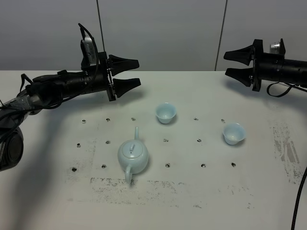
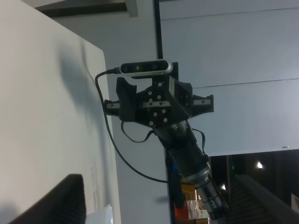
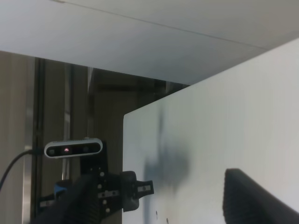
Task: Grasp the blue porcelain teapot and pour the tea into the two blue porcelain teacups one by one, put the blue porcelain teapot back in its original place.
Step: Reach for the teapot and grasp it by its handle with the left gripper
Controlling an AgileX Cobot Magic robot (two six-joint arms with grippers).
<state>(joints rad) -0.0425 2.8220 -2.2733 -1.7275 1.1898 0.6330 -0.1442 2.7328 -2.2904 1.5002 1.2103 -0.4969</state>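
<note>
The blue porcelain teapot (image 1: 133,155) stands upright on the white table (image 1: 201,206), left of centre, lid on, spout pointing to the far side and handle toward the near edge. The two blue porcelain teacups stand apart from it: one (image 1: 165,112) behind the pot, the other (image 1: 233,133) further right. My left gripper (image 1: 138,72) hovers open and empty above the table's far left, well behind the pot. At the far right my right gripper (image 1: 225,63) also hangs open and empty, behind the right cup. The two wrist views show neither the pot nor a whole cup.
Small dark holes dot the tabletop in rows, with scuffed patches near the front and right edges. A grey wall runs behind the table. In the left wrist view the right arm (image 2: 156,105) shows across the table. The right wrist view shows the left arm's camera (image 3: 73,148).
</note>
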